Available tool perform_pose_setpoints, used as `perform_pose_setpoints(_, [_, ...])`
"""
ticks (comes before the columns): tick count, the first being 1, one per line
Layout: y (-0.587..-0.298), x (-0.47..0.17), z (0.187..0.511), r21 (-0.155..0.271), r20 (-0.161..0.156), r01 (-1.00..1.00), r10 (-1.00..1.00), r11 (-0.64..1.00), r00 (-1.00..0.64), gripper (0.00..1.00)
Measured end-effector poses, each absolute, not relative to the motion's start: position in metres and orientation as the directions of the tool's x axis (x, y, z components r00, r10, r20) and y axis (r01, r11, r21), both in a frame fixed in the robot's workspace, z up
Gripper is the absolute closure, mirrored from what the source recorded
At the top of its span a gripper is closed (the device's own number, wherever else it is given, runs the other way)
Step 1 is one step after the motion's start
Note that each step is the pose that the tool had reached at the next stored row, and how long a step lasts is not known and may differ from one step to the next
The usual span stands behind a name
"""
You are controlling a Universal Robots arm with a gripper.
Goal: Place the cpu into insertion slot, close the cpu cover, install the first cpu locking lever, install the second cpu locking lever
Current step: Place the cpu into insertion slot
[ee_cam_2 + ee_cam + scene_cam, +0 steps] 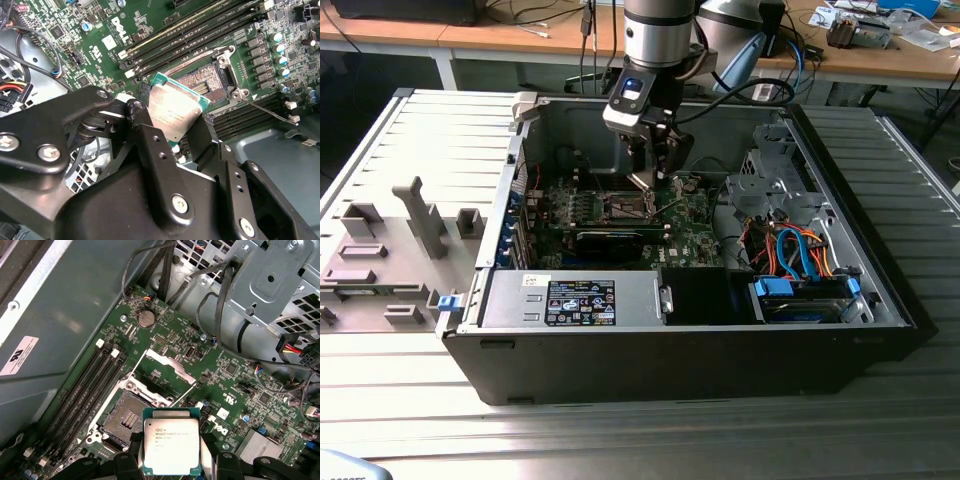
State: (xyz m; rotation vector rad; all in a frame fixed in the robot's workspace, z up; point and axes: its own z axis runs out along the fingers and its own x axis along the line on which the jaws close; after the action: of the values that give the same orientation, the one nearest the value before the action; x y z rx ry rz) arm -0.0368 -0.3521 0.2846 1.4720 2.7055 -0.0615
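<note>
My gripper (653,176) hangs inside the open computer case, shut on the cpu (171,447). The cpu is a flat square chip with a silver-grey top (175,112), held by two opposite edges between black fingers (145,142). It is tilted and hovers just above and beside the insertion slot (126,417), without touching it. The insertion slot (205,82) lies bare, its dark contact field showing inside a silvery rim. The cpu cover (167,365) stands swung open at the slot's right side. Thin wire levers (134,364) stick up beside it.
Long memory slots (87,390) run along one side of the insertion slot. A black card (610,240) lies in front of it. A drive cage (765,175) with cables (790,250) stands at the exterior view's right. A grey fixture (420,215) sits outside the case.
</note>
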Motion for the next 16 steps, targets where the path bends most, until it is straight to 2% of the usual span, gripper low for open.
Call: perform_pose_setpoints(16, [-0.3521, -0.0369, 0.2843, -0.006, -0.073, 0.869, 0.866, 0.495, -0.494, 0.46])
